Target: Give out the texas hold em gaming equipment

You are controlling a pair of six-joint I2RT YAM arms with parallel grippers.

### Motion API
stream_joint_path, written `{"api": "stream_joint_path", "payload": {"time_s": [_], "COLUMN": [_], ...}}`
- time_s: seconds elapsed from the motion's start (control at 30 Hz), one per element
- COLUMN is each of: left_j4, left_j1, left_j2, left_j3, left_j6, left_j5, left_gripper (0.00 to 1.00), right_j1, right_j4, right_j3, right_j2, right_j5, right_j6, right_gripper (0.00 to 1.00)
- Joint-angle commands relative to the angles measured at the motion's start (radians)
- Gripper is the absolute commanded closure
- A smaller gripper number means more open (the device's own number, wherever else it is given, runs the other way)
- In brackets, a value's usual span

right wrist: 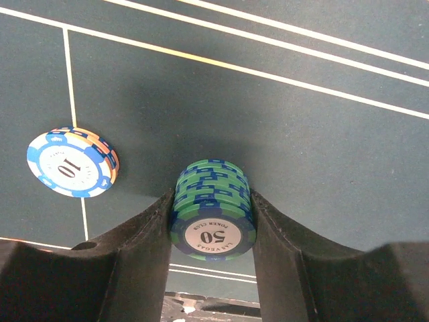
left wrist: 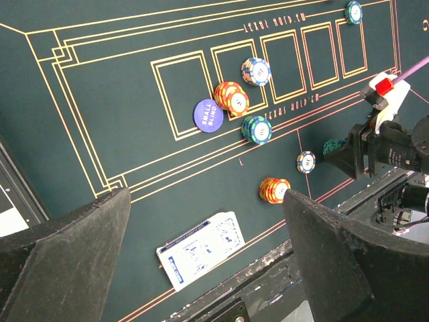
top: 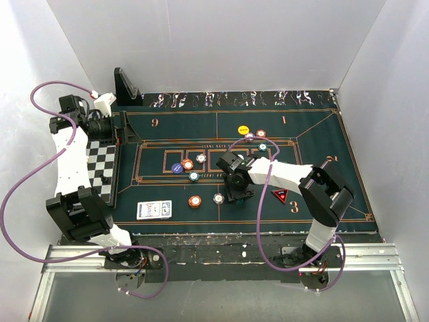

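Note:
My right gripper (right wrist: pixel 213 201) is shut on a stack of green and blue chips (right wrist: pixel 213 208) marked 50, standing on the green mat (right wrist: pixel 322 147); both fingers press its sides. A white and blue stack marked 10 (right wrist: pixel 70 162) lies just to its left. In the top view the right gripper (top: pixel 236 194) is low over the mat's middle, next to the red triangular marker (top: pixel 281 195). The blue-backed cards (top: pixel 153 210) lie near the front edge. My left gripper (left wrist: pixel 206 198) is open and empty, high above the mat's left edge.
More chip stacks (top: pixel 188 164) and a blue disc (top: pixel 177 168) sit mid-mat. A yellow disc (top: pixel 243 129) and chips (top: pixel 261 133) lie farther back. A chequered board (top: pixel 100 168) lies at the left. A black stand (top: pixel 126 86) is at the back left.

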Motion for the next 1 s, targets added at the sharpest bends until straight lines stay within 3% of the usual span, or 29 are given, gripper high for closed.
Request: {"api": "stream_joint_path", "payload": {"time_s": [0.0,0.6,0.73,0.97], "left_j4": [-0.003,0.003,0.003,0.003], "left_j1": [0.006,0.006,0.006,0.006], "left_j2": [-0.041,-0.047,-0.045,-0.048], "left_j3": [0.009,-0.004,-0.003,-0.012], "left_j6": [0.006,0.006,0.006,0.012], "left_j5": [0.031,0.029,0.029,0.028], "left_gripper": [0.02,0.02,0.02,0.02], "right_j1": [0.005,-0.007,-0.093,-0.358], "right_j4": [-0.007,-0.085,-0.107,-0.11], "right_j3": [0.003,0.067,0.077,0.026], "right_j2": [-0.034,-0.127,-0.167,-0.253], "right_j5": [0.015,0.036,0.05,0.018], "right_j6": [0.013,-0.009,-0.035,-0.079], "right_gripper": [0.48,0.58,0.6,0.61]}}
